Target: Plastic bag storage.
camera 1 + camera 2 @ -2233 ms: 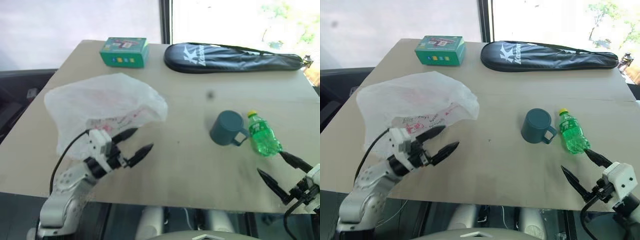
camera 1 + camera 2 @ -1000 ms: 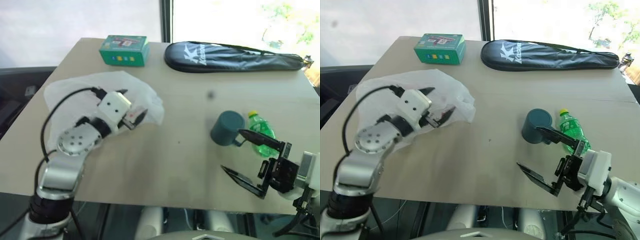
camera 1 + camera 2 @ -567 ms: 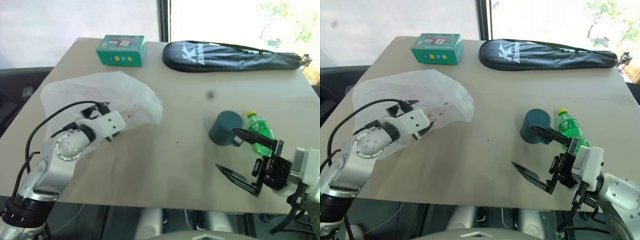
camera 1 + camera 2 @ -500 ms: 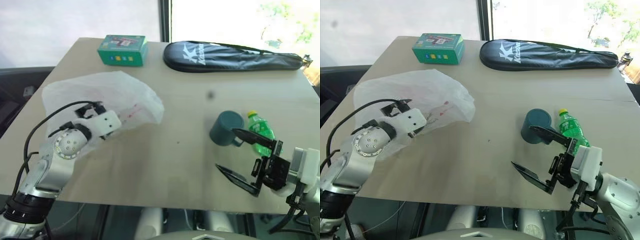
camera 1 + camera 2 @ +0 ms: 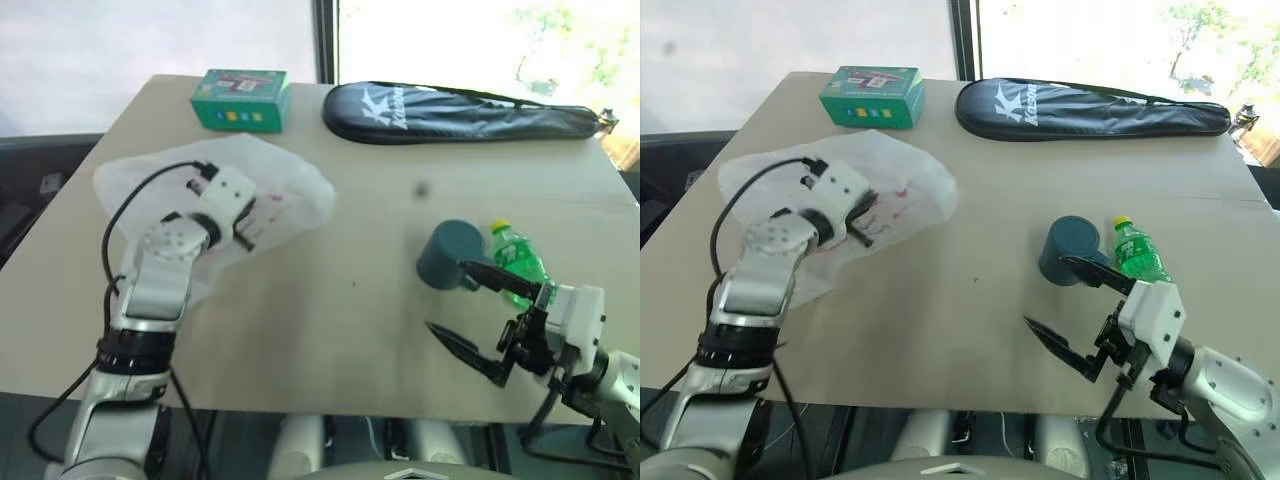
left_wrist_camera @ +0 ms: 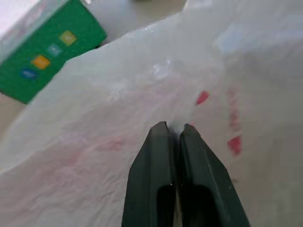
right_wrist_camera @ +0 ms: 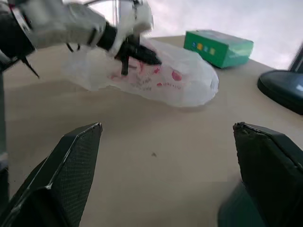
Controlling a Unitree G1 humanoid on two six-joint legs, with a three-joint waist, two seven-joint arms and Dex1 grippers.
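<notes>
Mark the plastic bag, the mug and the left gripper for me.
plastic bag (image 5: 915, 195): right eye view, film near its right end.
mug (image 5: 1068, 251): right eye view, its side wall.
left gripper (image 6: 175, 128): left wrist view, fingertips pinching the film.

plastic bag (image 5: 290, 195): the near-left part is covered by the left arm; the red print is too crumpled and faint to read.
left gripper (image 6: 174, 128): film is caught between the pressed-together fingertips.
green box (image 6: 42, 52): cut off by the picture's edge in the left wrist view; its label is too small to read.
racket cover (image 7: 284, 87): just a dark corner at the frame edge in the right wrist view.
bottle (image 5: 515, 262): lower part hidden behind the right gripper (image 5: 472, 312).
</notes>
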